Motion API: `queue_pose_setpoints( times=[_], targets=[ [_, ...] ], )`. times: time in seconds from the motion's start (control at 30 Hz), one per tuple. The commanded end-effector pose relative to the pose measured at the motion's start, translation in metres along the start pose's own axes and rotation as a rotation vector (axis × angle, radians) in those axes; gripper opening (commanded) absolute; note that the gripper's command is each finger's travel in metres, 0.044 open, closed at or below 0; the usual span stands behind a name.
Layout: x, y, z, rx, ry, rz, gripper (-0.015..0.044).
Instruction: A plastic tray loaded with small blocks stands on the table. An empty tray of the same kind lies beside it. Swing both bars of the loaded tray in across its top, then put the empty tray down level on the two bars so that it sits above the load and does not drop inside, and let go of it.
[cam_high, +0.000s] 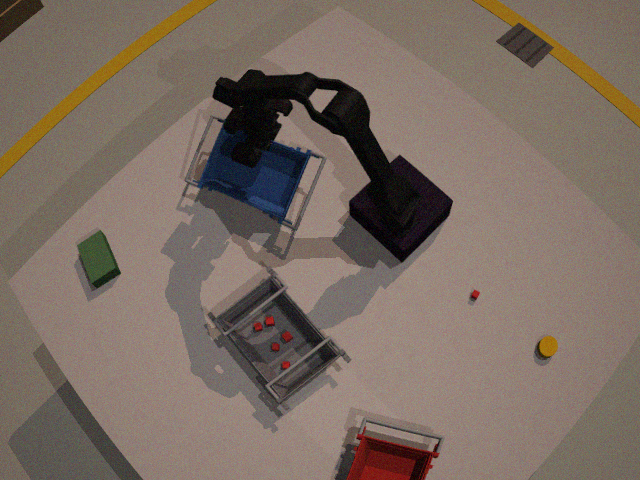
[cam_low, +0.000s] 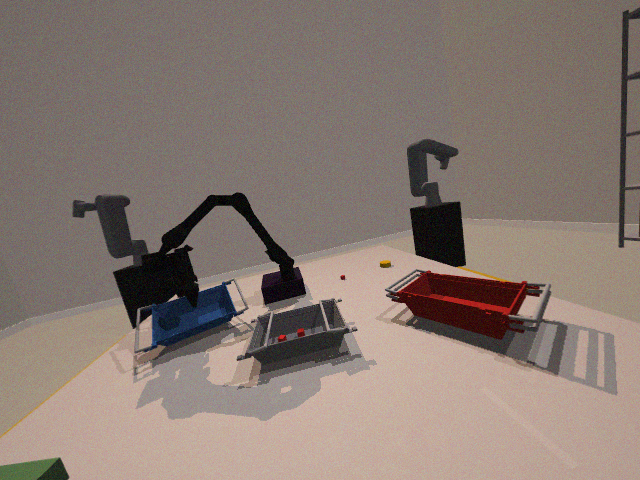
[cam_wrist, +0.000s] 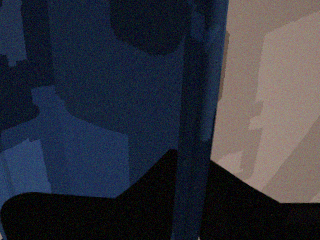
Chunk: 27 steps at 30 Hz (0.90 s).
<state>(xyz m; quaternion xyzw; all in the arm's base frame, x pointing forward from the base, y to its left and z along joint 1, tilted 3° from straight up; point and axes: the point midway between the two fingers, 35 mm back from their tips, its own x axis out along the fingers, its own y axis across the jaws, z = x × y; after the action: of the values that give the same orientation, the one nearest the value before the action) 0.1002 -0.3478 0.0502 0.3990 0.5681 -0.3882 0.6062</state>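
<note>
The grey loaded tray (cam_high: 310, 316) (cam_low: 299, 348) stands on the table with several red blocks (cam_high: 286, 336) (cam_low: 300, 332) inside. Its two wire bars (cam_high: 298, 362) (cam_low: 268, 328) both lie across its top, one near each end. My gripper (cam_high: 252, 147) (cam_low: 193, 302) (cam_wrist: 182, 157) is shut on a long side wall of the empty blue tray (cam_high: 273, 186) (cam_low: 217, 311) (cam_wrist: 191, 210), one finger inside and one outside. The blue tray looks tipped, its gripped side higher. Its own bars are swung out over its ends. The outer finger is mostly hidden in the top and exterior views.
A red tray (cam_high: 392, 462) (cam_low: 449, 310) stands to one side of the grey tray. A green block (cam_high: 98, 258) (cam_low: 36, 469), a yellow disc (cam_high: 547, 346) (cam_low: 385, 264) and a loose red cube (cam_high: 475, 294) (cam_low: 342, 277) lie farther out. The arm's base (cam_high: 423, 227) (cam_low: 283, 286) stands near both nearer trays.
</note>
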Motion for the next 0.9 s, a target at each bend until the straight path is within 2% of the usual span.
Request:
queue_pose_setpoints(
  times=[0.0, 0.2, 0.5, 0.87],
  targets=[
    [-0.017, 0.0, 0.0, -0.001, -0.008, 0.006, 0.0],
    [-0.032, 0.0, -0.002, -0.001, -0.008, 0.006, 0.0],
    [-0.11, 0.003, -0.027, -0.001, -0.006, 0.006, 0.0],
    [-0.112, 0.003, -0.028, -0.001, -0.006, 0.006, 0.0]
  ],
)
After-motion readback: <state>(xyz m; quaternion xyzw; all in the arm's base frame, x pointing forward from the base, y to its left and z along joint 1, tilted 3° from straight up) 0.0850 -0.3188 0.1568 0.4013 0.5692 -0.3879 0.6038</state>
